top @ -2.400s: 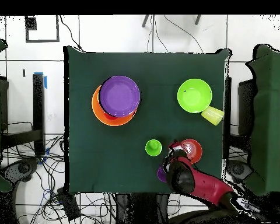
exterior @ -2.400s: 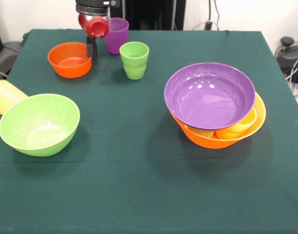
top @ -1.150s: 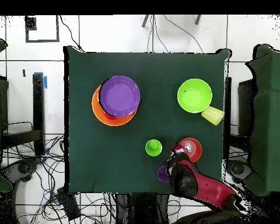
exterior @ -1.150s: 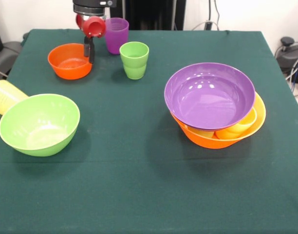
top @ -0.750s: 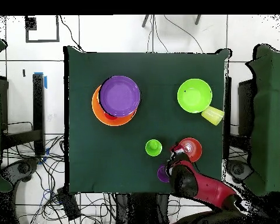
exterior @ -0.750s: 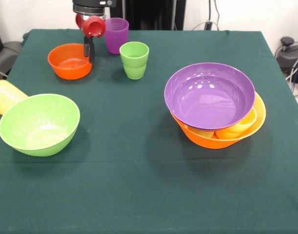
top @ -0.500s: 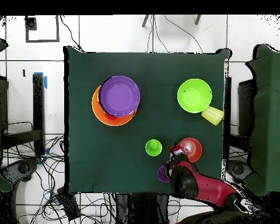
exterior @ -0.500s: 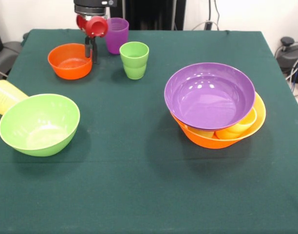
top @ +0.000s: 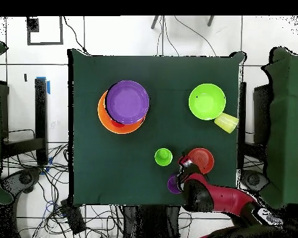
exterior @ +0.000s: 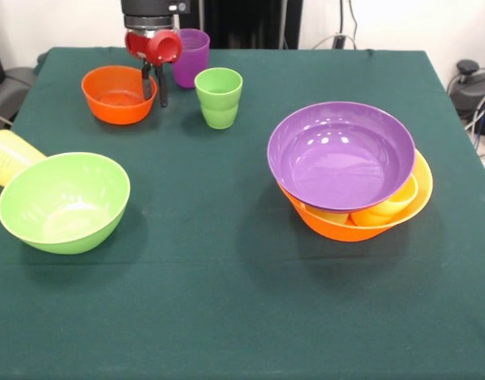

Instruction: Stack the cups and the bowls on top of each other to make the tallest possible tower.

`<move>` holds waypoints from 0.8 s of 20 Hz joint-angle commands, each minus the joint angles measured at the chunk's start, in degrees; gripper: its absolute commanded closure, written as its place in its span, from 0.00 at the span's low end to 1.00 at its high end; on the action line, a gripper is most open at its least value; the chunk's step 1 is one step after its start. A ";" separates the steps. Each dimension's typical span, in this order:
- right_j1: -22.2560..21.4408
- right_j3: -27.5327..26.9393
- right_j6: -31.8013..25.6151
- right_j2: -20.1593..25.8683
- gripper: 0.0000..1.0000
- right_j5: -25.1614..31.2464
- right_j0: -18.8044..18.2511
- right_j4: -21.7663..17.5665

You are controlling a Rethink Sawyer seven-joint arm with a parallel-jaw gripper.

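No writing can be read on anything. The gripper [exterior: 154, 85] is open at the rim of the small orange bowl [exterior: 116, 94], which holds nothing, at the bench's [exterior: 227, 301] far end beside the purple cup [exterior: 192, 57]. The tower [exterior: 349, 178] is the purple bowl [exterior: 337, 154] resting on yellow-orange cups [exterior: 385, 207] inside the largest bowl [exterior: 421, 190].

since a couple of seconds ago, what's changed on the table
The tool moved down and nudged the orange bowl slightly, shifting it toward the green cup. The purple cup, green bowl, yellow cup and purple bowl stack stayed put.
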 commanded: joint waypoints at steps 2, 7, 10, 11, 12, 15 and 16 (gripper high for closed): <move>2.19 -8.14 -6.15 5.45 0.00 9.33 2.62 -6.48; 2.48 -9.10 -6.16 4.54 0.00 10.45 3.04 -7.74; 2.48 -9.55 -6.00 4.76 0.00 11.07 2.74 -8.52; 1.76 -9.23 -6.33 5.50 0.00 12.03 2.18 -8.79; 1.67 -9.43 -6.00 4.92 0.00 11.97 2.74 -8.82; 1.46 -9.91 -5.17 3.29 1.00 11.64 4.26 -8.85; 1.43 -9.99 -5.01 2.82 1.00 11.44 4.69 -8.83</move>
